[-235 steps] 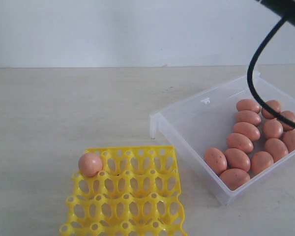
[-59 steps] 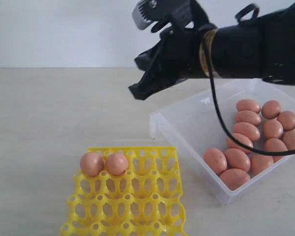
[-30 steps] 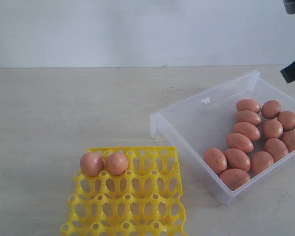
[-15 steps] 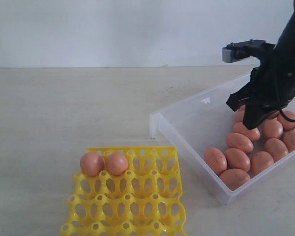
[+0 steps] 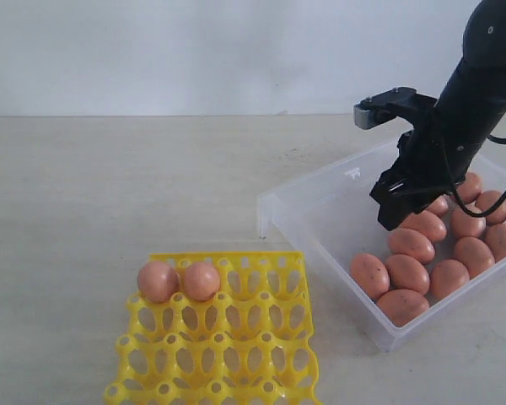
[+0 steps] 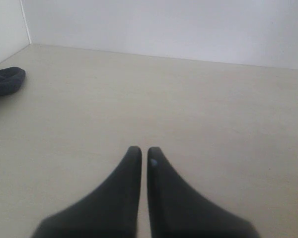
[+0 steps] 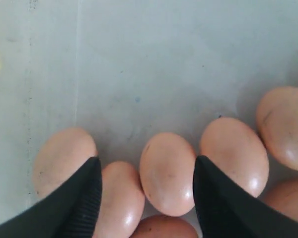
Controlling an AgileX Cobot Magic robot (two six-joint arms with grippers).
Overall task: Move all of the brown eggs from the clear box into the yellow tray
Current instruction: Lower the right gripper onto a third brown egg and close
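The pale counter (image 5: pixel 110 186) carried everything; on its right side sat the clear box (image 5: pixel 320 198), and nearer the camera, to the left, the yellow tray (image 5: pixel 236 354), its near edge cut off by the frame; the right arm (image 5: pixel 468 93) reached down into the box from the upper right. Two brown eggs (image 5: pixel 180 281) sat side by side in adjoining sockets at the left end of the tray's far row, and every other socket in view was empty; the remaining eggs (image 5: pixel 407 273), roughly a dozen, lay clustered at the right end of the box, a few hidden behind the arm. So the job looked barely begun: two placed, the bulk left to move. The right claw (image 5: pixel 392 211) hung low over the cluster with its fingers (image 7: pixel 74 198) about half open; in the wrist view one egg (image 7: pixel 168 173) lay squarely between them and a neighbour (image 7: pixel 121 198) sat partly under one finger, neither yet pinched. The left claw (image 6: pixel 140 151) was pressed nearly together, empty, over bare counter, well away from the eggs.
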